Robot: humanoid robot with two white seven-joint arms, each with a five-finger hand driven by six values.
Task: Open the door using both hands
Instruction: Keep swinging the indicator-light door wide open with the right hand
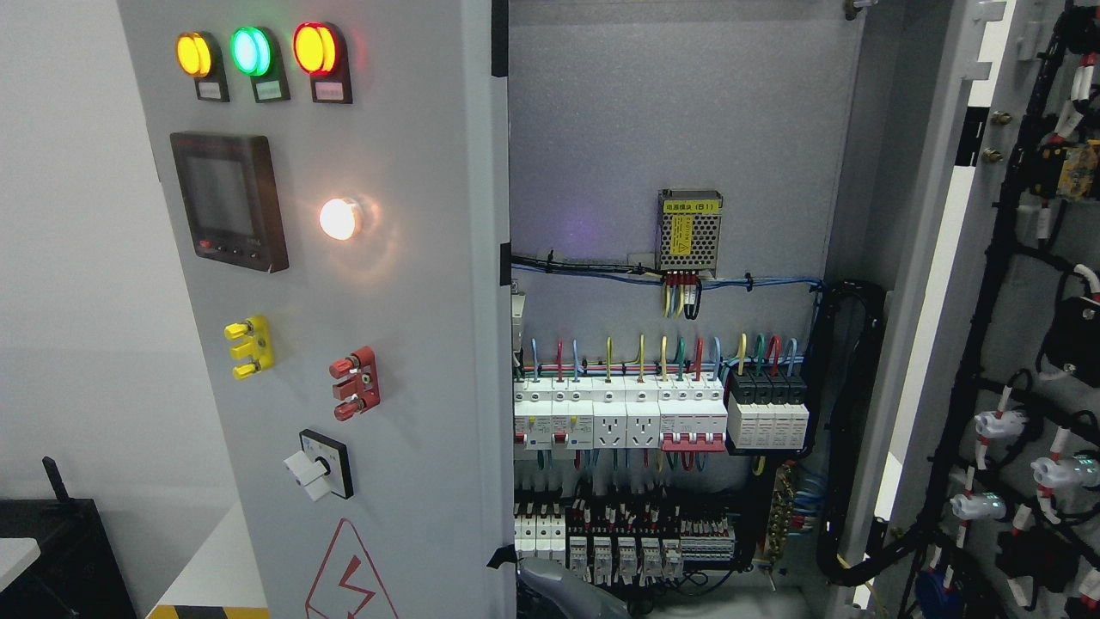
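Right door (1023, 344) swung wide at three o'clock, left door (361, 344) ajar; a grey shape at six o'clock may be a robot hand, grip indiscernible. Next, apparently: widen the left door.

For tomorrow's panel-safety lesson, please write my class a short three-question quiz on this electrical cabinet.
1. True or false: the right-hand grey metal cabinet door stands open, showing wiring on its inner face.
2. The three round lit lamps atop the left grey metal door run, left to right: A red, green, yellow; B yellow, green, red; C green, yellow, red?
3. Fill in: the small mesh-covered metal power module carries a ____ label.
Key: 1 true; 2 B; 3 yellow.
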